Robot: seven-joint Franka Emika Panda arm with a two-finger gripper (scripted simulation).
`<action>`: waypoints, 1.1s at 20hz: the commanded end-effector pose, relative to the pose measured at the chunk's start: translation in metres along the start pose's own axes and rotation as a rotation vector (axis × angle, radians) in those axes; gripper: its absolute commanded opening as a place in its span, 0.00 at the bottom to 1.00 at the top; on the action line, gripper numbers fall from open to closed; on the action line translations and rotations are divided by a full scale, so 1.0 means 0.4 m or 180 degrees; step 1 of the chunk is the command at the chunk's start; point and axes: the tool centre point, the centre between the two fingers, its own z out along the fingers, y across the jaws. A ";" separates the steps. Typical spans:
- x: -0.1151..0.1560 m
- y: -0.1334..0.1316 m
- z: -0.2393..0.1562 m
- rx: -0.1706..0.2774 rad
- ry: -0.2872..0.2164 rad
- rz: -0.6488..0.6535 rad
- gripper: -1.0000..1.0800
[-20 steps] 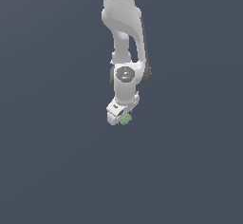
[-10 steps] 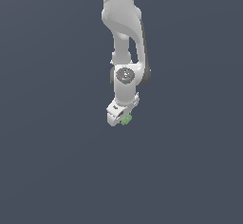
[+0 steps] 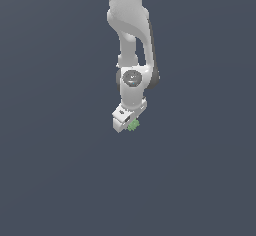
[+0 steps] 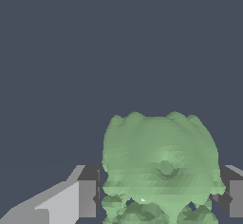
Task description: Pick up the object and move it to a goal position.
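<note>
Background showing only flat grey, white arm [image 3: 131, 35] hanging straight down from the exterior view's top edge, gripper [image 3: 128, 124] pinching the light green lumpy object [image 3: 133, 125] between its dark pads [image 4: 88, 192], object filling the gap in the wrist view.

No readable text, label or number appears anywhere.

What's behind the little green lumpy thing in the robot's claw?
Behind the green object, the wrist view shows only plain dark grey background. The gripper has a finger on each side of it. Whatever lies directly behind the object is covered by it.
</note>
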 end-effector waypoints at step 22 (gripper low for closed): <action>-0.011 -0.096 -0.446 -0.0001 -0.0001 -0.0006 0.00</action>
